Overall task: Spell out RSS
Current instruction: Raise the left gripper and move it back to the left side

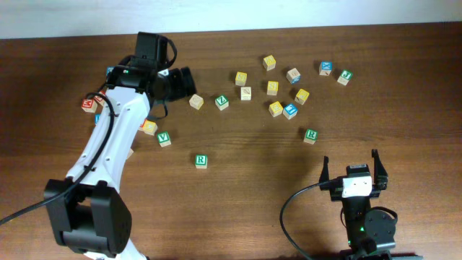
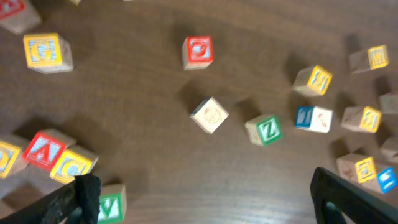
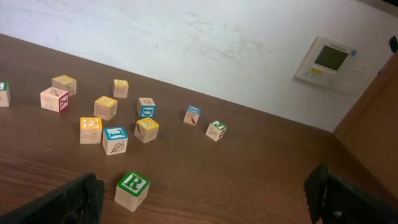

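A green-faced R cube (image 1: 201, 160) lies alone in the middle of the table. A second green R cube (image 1: 310, 136) sits further right and shows close in the right wrist view (image 3: 132, 190), just inside my right gripper's left finger. Several yellow-faced cubes (image 1: 276, 108) are scattered at the back right, also seen from the left wrist (image 2: 317, 79); their letters are too small to read. My left gripper (image 1: 189, 84) hovers open over the left cluster, with nothing between its fingers (image 2: 202, 200). My right gripper (image 1: 350, 165) stands open and empty (image 3: 202, 199) near the front edge.
A green V cube (image 2: 111, 204) shows beside the left gripper's left finger in the left wrist view, with a green Z cube (image 2: 266, 129), a plain cube (image 2: 209, 115) and a red cube (image 2: 198, 51) ahead. Red and yellow cubes (image 1: 90, 105) crowd the left arm. Blue cubes (image 1: 290, 110) mix among the yellow ones.
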You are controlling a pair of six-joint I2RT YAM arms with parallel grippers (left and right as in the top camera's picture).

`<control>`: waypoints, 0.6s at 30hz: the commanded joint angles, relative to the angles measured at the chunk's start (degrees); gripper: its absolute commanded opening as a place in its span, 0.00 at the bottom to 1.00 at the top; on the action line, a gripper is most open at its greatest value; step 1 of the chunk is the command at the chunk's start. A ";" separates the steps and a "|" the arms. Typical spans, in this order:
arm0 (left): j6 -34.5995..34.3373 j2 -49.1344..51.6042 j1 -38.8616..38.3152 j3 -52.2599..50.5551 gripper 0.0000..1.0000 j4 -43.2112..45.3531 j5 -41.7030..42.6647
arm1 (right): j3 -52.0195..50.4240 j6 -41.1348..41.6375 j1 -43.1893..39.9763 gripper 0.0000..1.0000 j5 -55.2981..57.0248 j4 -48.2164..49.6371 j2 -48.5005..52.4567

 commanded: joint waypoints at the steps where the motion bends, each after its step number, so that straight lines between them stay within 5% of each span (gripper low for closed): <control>1: 0.33 0.81 -0.22 0.28 0.99 3.17 -1.62 | -0.37 0.17 -0.46 0.98 0.90 -0.37 -0.37; 18: 6.99 4.15 4.13 0.02 0.99 -0.11 -9.25 | -0.37 0.17 -0.46 0.98 0.90 -0.37 -0.37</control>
